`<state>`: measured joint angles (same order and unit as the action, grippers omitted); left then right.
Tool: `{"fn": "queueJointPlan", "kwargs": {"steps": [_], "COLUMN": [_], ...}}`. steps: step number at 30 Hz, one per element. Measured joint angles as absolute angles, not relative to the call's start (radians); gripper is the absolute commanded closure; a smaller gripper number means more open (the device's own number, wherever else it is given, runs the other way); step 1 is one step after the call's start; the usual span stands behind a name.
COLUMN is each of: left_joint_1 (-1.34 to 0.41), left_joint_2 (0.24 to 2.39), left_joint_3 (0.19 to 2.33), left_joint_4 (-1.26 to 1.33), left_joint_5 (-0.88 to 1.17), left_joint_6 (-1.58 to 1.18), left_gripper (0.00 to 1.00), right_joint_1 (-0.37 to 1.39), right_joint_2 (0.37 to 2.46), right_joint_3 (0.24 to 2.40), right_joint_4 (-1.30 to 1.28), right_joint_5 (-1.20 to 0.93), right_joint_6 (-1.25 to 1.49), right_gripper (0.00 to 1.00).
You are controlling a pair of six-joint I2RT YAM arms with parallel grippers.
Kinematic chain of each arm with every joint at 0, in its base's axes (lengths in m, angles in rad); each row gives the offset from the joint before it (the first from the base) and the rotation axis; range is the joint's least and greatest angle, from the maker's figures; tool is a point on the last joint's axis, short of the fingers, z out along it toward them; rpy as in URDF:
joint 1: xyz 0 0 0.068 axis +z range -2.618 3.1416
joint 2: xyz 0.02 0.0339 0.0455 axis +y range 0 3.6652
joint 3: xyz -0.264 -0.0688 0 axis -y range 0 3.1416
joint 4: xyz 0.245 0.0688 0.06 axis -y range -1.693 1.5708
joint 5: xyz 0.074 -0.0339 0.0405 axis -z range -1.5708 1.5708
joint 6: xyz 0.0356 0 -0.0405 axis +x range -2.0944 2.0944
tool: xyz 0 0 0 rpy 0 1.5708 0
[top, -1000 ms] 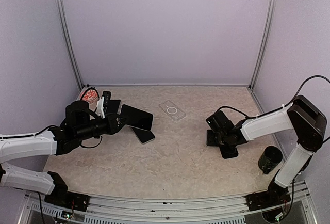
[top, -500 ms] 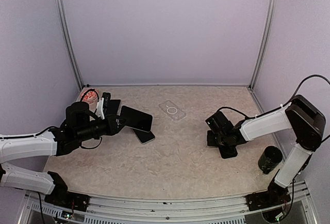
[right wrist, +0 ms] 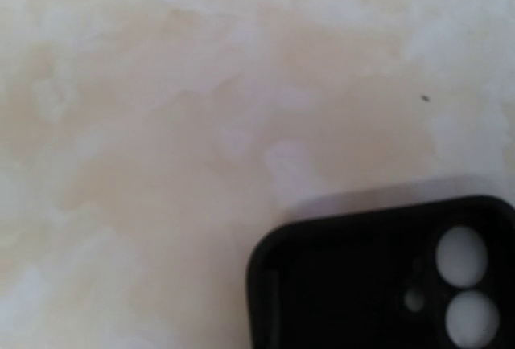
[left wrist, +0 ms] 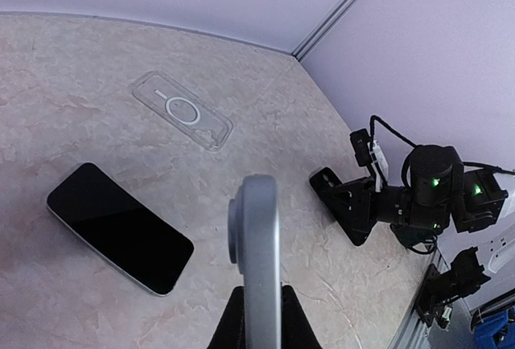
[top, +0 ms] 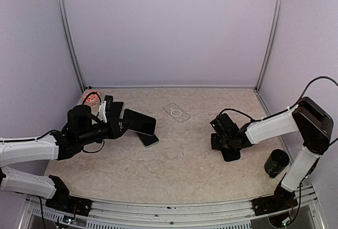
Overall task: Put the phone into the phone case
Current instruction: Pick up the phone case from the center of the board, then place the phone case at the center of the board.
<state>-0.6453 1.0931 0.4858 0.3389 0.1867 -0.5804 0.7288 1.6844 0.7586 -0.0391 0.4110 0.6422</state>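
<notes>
Closing in over the last second, the right gripper (top: 224, 139) now has its jaws pressed together low over the black phone case (right wrist: 378, 277), which lies flat on the table (top: 179, 176) with its camera cutouts showing; whether it nips the case edge cannot be told. The left gripper (left wrist: 249, 325) pinches the phone (left wrist: 256, 252) by its lower end, holding it tilted above the table. Under it lies a second phone (left wrist: 119, 227), screen up. Farther back sits a clear case (left wrist: 182, 110), apart from both. A black cylinder (top: 276, 163) stands near the right arm.
</notes>
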Motion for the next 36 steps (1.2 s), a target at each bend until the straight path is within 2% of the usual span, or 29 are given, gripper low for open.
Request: {"fn": "queueJointPlan", "kwargs": {"steps": [16,31,36], "left_joint_1": [-0.644,-0.593,-0.576], "left_joint_2": [1.080,0.846,0.825], "left_joint_3": [0.467,0.396,0.376], "left_joint_4": [0.350,0.301,0.285], "left_joint_5": [0.171,0.023,-0.002], "left_joint_6": [-0.592,-0.620,-0.640], "left_gripper": [1.00,1.00,1.00], "right_joint_1": [0.929,0.982,0.984], "right_joint_2": [1.820,1.888,1.915], "right_joint_3": [0.983,1.040,1.050], "right_joint_4": [0.055,0.147,0.159], "right_joint_5": [0.374,0.146,0.059], "right_joint_6": [0.347,0.079,0.044], "right_gripper": [1.00,1.00,0.95]}}
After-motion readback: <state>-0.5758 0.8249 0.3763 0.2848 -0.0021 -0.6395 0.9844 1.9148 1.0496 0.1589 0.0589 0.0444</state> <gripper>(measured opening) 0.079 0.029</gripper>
